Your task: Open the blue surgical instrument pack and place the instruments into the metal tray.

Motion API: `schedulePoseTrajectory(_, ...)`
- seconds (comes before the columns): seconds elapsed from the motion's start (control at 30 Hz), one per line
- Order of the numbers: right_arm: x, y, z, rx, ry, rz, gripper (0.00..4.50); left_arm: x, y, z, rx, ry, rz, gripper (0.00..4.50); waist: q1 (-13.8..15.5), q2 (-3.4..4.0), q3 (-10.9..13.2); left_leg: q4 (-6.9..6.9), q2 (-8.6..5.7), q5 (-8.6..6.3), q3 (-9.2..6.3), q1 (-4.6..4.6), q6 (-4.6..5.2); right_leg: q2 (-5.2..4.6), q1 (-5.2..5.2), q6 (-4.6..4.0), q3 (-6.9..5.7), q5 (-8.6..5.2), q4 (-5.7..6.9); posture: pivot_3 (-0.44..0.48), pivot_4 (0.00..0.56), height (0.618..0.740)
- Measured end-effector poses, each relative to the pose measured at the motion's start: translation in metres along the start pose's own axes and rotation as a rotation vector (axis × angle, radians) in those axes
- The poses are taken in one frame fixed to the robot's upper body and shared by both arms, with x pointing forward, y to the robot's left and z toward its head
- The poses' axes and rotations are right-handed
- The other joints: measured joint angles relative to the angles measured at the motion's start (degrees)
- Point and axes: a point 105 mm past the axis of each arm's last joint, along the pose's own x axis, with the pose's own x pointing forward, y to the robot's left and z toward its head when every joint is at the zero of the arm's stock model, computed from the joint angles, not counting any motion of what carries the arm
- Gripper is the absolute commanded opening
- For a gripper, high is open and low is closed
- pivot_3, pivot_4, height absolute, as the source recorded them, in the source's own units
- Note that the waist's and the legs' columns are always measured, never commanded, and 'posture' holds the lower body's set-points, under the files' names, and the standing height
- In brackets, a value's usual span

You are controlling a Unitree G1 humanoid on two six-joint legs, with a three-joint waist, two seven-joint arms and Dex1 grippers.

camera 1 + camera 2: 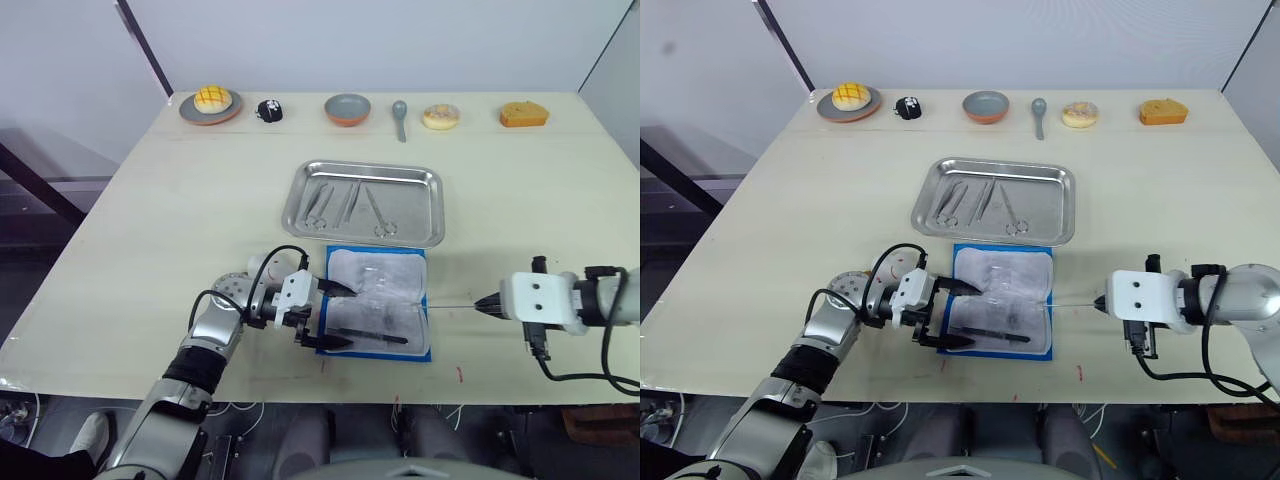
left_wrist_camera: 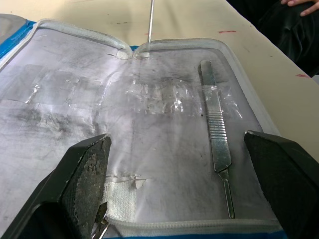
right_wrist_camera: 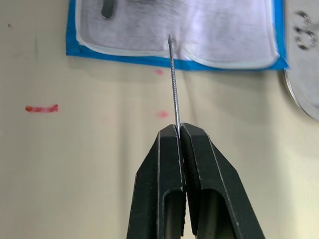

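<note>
Left wrist view looks at a slant across the blue surgical instrument pack (image 2: 149, 124), which lies flat and unfolded with its whitish-grey lining up; the left gripper (image 1: 332, 315) hangs right over the lining with its fingers spread wide, holding nothing; one flat scalpel-style handle (image 2: 217, 134) lies on the lining near one finger, not touching it; in the head views the pack sits on the table (image 1: 160, 230) just off the 6 o'clock edge of the metal tray (image 1: 432, 215), close to it, though I can't tell if they actually touch; the tray already has the instruments (image 1: 348, 205) in it, several slim silver ring-handled pieces lying side by side toward its middle and 9 o'clock side; the right gripper (image 1: 489, 304) is out at 3 o'clock from the pack, fingers pinched tight on a thin metal rod (image 3: 173, 84), which runs across the tabletop so its tip reaches the pack's edge at the fold; along the far edge of the table, at 12 o'clock from the tray, there's a round grey-and-orange bowl (image 1: 347, 109) and a grey spoon (image 1: 400, 117) just beside it.
</note>
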Motion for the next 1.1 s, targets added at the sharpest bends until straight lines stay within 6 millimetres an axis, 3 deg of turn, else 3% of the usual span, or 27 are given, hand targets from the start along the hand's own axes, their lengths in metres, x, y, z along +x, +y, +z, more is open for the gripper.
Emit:
schedulePoseTrajectory(0.1, -0.008, -0.004, 0.001, 0.07, -0.034, -0.049, 0.12, -0.001, 0.0, -0.001, -0.001, 0.001, 0.001, 4.5, -0.1, 0.01, -0.01, 0.0, 0.0, 0.0, 0.01, 0.03, 0.0, 0.0, 0.01, 0.0, 0.02, 0.0, 0.02, 0.0, 0.15, 0.732)
schedulePoseTrajectory(0.17, -0.01, -0.013, 0.012, 0.141, -0.133, -0.133, 0.12, -0.001, 0.0, -0.001, -0.001, 0.002, 0.001, 4.5, -0.12, 0.02, -0.01, 0.0, 0.0, 0.0, 0.0, 0.03, 0.0, 0.01, 0.01, 0.0, 0.02, 0.0, 0.02, 0.0, 0.15, 0.732)
schedulePoseTrajectory(0.3, -0.009, -0.027, 0.021, 0.227, -0.213, -0.226, 0.12, -0.001, 0.0, -0.001, 0.0, 0.0, 0.0, 4.5, -0.1, 0.02, -0.01, 0.0, 0.0, 0.0, 0.0, 0.02, 0.0, 0.01, 0.01, 0.0, 0.02, 0.0, 0.02, 0.0, 0.15, 0.732)
schedulePoseTrajectory(0.47, 0.0, -0.042, 0.019, 0.379, -0.247, -0.346, 0.12, 0.0, 0.0, 0.0, 0.001, 0.0, 0.0, 4.5, -0.1, 0.05, -0.03, 0.0, 0.0, 0.0, 0.0, 0.01, 0.0, 0.01, 0.0, 0.0, 0.02, 0.0, 0.02, 0.0, 0.15, 0.732)
schedulePoseTrajectory(0.8, 0.048, -0.075, 0.022, 0.654, -0.301, -0.506, 0.12, -0.001, 0.0, -0.001, -0.001, 0.0, 0.014, 4.5, -0.24, 0.15, -0.08, -0.01, -0.01, 0.0, -0.01, 0.02, 0.0, 0.01, -0.02, -0.01, 0.03, 0.01, 0.06, 0.0, 0.15, 0.732)
schedulePoseTrajectory(1.1, 0.085, -0.109, 0.035, 0.766, -0.296, -0.601, 0.12, -0.001, 0.0, -0.001, -0.005, 0.0, 0.029, 4.5, -0.33, 0.25, -0.1, -0.02, -0.01, 0.0, -0.01, 0.01, 0.0, 0.01, -0.06, -0.02, 0.02, 0.01, 0.09, 0.0, 0.15, 0.732)
